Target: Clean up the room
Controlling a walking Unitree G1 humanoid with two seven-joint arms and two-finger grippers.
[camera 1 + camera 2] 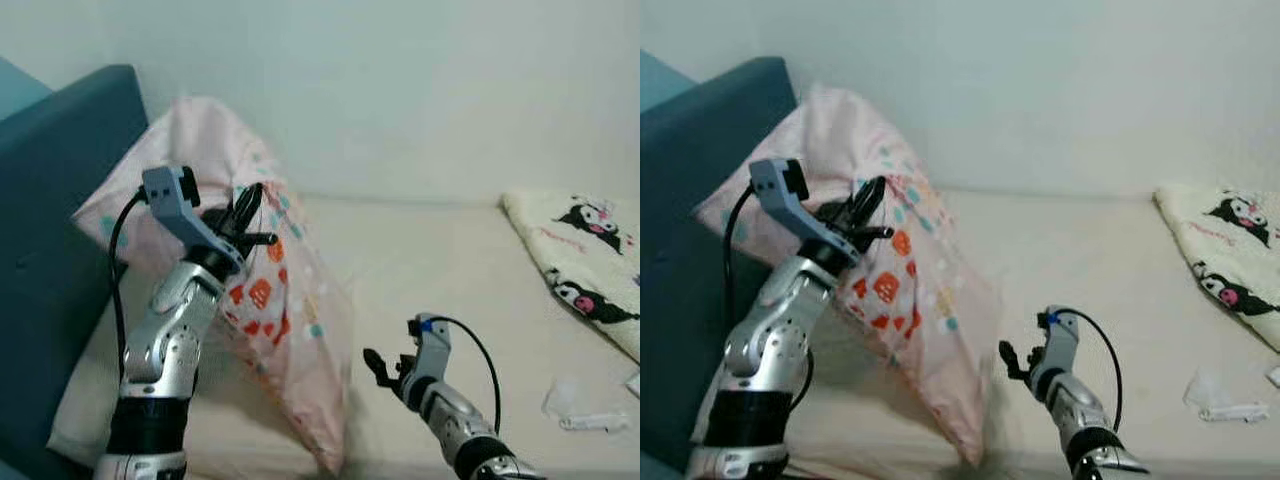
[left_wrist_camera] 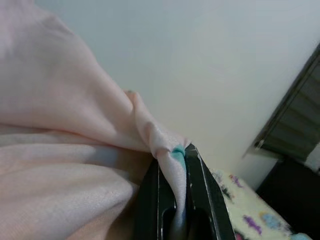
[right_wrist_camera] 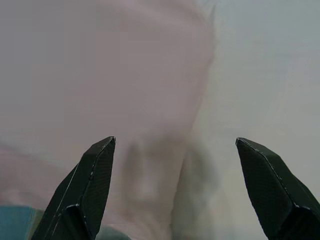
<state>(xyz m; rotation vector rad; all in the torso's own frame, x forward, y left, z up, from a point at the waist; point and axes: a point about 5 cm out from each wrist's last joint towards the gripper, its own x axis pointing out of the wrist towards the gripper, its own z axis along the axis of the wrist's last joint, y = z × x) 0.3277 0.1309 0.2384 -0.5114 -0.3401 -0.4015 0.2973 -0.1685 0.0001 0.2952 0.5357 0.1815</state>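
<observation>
I'm pinching a fold of the pink pillow (image 1: 270, 290) in my left fingers (image 2: 197, 190), hoisting it off the bed (image 1: 440, 260) to tidy it, while my right fingers (image 3: 280, 200) are spreading wide just beside its lower corner.

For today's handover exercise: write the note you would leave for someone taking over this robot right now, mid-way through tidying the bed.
Left gripper: shut on a pinch of the pink pillow, holding it raised against the blue headboard.
Right gripper: open, low over the mattress, beside the pillow's lower corner, touching nothing.
Things: a cartoon-print blanket lies at the right edge of the bed; small white bits sit near it.
Done: pillow lifted.
Left: set the pillow down in place, probably tidy the blanket and clear the bits.
</observation>
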